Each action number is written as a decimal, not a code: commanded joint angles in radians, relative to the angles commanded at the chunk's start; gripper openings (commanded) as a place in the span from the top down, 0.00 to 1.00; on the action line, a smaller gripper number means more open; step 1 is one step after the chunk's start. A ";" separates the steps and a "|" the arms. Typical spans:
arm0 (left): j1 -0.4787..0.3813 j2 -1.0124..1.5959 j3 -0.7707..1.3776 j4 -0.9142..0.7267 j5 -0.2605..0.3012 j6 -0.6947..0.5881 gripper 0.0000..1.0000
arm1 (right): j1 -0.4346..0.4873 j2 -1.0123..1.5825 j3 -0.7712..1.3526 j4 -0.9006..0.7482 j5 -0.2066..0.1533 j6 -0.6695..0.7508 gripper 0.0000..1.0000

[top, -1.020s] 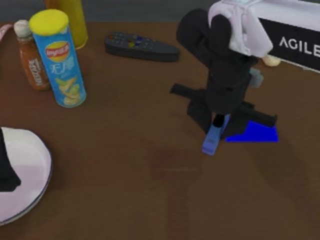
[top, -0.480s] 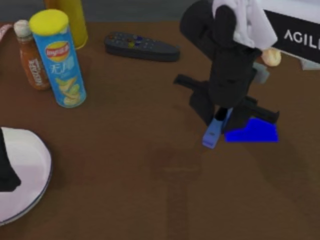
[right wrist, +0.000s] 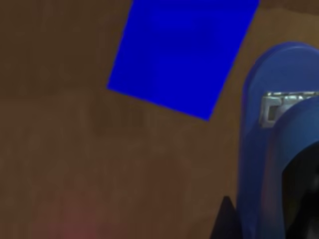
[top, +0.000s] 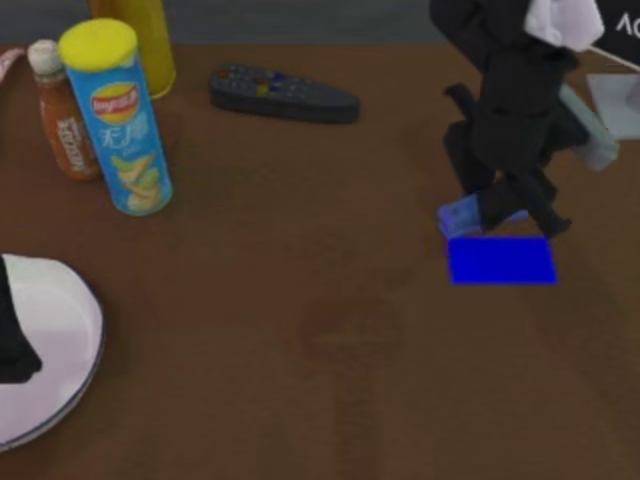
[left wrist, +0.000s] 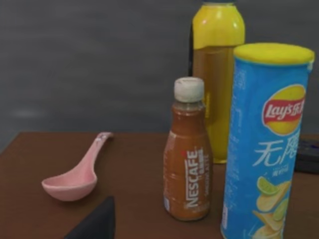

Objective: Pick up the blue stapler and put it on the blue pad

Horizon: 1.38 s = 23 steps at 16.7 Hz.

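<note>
The right hand [top: 492, 212] is gripping the blue stapler [top: 462, 214] just beyond the blue pad [top: 501, 260]; releasing now risks missing it.

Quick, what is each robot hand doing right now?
Left gripper: not in view.
Right gripper: shut on the blue stapler, beside the blue pad.

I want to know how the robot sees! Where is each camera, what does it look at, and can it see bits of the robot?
Top view: sits above the table, looking down; shows the right gripper holding the blue stapler beside the blue pad, and a dark piece of the left arm at the left edge.
Left wrist view: on the left arm, facing the chips can and coffee bottle; a dark gripper tip shows.
Right wrist view: on the right arm, looking down at stapler and pad.
Shared: top and right wrist both show stapler and pad.
</note>
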<state>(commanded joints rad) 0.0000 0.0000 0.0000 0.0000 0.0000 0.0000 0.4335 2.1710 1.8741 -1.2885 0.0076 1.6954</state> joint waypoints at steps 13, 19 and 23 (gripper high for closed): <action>0.000 0.000 0.000 0.000 0.000 0.000 0.00 | -0.083 0.013 0.013 0.030 0.001 0.245 1.00; 0.000 0.000 0.000 0.000 0.000 0.000 0.00 | -0.089 0.074 -0.168 0.280 0.002 0.245 1.00; 0.000 0.000 0.000 0.000 0.000 0.000 0.00 | -0.089 0.091 -0.215 0.337 0.002 0.245 1.00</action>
<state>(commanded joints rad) 0.0000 0.0000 0.0000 0.0000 0.0000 0.0000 0.3441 2.2621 1.6588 -0.9513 0.0092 1.9404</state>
